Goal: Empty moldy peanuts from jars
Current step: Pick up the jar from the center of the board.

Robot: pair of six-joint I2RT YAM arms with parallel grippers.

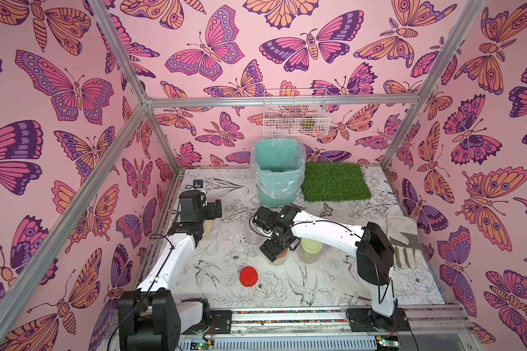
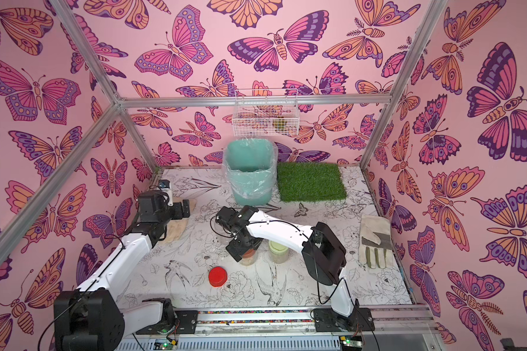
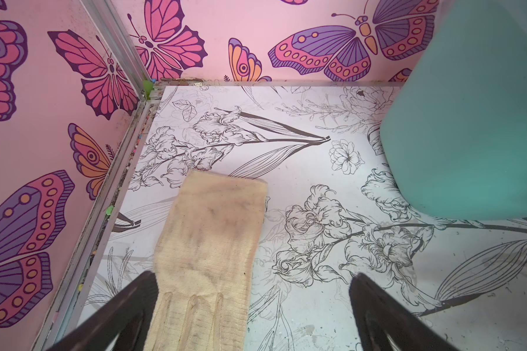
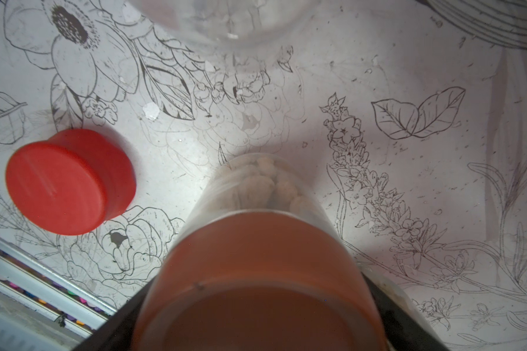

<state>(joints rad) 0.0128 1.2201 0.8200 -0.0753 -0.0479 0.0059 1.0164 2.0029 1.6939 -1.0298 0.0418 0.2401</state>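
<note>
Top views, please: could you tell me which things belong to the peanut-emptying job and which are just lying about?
Job: brown-lidded jar, green-lidded jar, lidless jar, peanuts, red lid, teal bin.
Lying about: grass mat, work glove, beige glove, wire basket.

Under my right claw [image 4: 257, 319] the brown-lidded jar [image 4: 256, 273] stands upright, with pale peanuts [image 4: 265, 182] heaped in its bottom. Just beside it stands the green-lidded jar [image 1: 310, 249], closed and part full. The third jar [image 1: 253, 234] is lidless and looks empty. Its red lid [image 1: 248, 276] lies apart, nearer my base.
</note>
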